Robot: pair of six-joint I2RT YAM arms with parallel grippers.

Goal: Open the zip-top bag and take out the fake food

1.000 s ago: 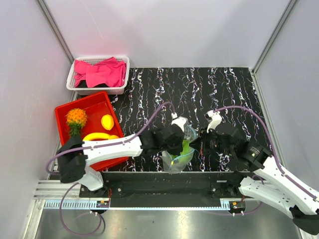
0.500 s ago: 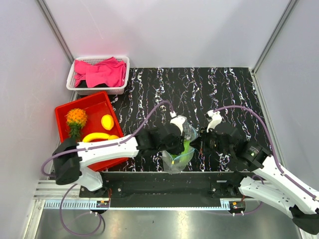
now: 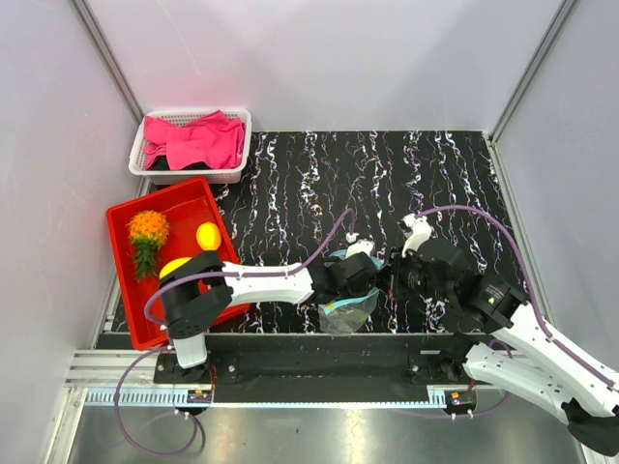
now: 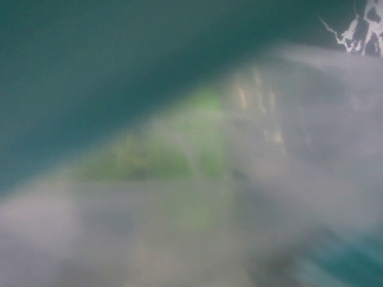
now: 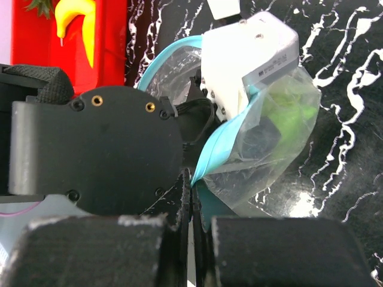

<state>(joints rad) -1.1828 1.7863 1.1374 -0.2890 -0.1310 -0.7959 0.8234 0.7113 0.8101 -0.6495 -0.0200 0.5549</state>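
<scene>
The clear zip-top bag [image 3: 346, 311] lies at the near edge of the black marbled mat, its mouth held wide. My right gripper [image 5: 192, 179] is shut on the light blue zip strip [image 5: 218, 149]. My left gripper [image 3: 356, 282] reaches into the bag's mouth, with its white housing [image 5: 248, 54] at the rim. Its fingers are hidden by plastic, and the left wrist view is a blur. A green piece of fake food [image 5: 293, 113] shows inside the bag. More fake food sits in the red tray [image 3: 184, 198]: a bumpy orange fruit [image 3: 148, 230], a yellow oval [image 3: 208, 235] and a yellow piece [image 3: 174, 266].
A white basket [image 3: 235, 174] with pink cloth [image 3: 193, 140] stands at the back left, behind the red tray. The left arm's link [image 3: 261, 283] stretches low from the tray to the bag. Grey walls close in both sides and the back.
The left arm has moved down, pushing its gripper deeper into the bag's mouth. The right gripper has kept its hold on the zip strip without moving.
</scene>
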